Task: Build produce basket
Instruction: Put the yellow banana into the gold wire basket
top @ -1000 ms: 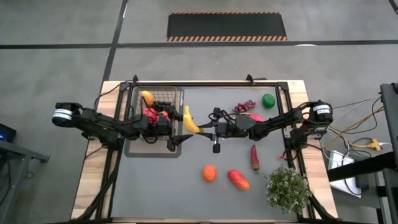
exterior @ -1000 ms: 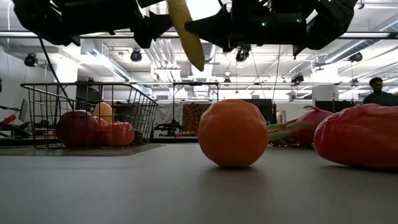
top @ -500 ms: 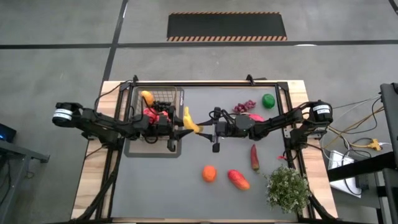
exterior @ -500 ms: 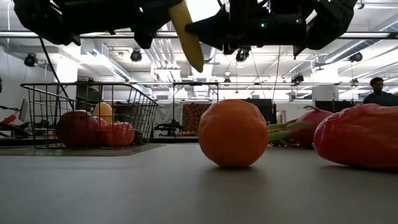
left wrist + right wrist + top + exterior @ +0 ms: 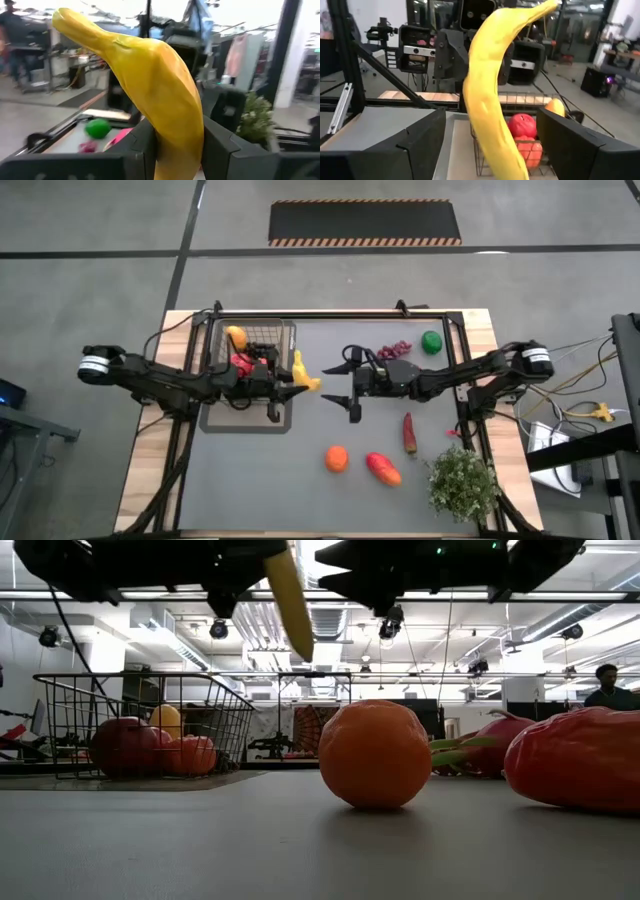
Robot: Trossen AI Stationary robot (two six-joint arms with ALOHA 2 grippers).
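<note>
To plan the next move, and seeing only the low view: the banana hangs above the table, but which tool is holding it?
Observer: The left tool has the banana clamped between its fingers.
Operator: What is the right tool doing?
Observer: The right tool is open and apart from the banana.
Operator: Is the banana over the basket?
Observer: Not quite. From above it sits at the basket rim nearest the right arm, mostly outside.

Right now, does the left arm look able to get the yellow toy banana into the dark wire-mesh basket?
Probably yes: the left gripper, shut on the yellow toy banana, hangs beside the dark wire-mesh basket, whose top is open. The right gripper stands open, apart.
</note>
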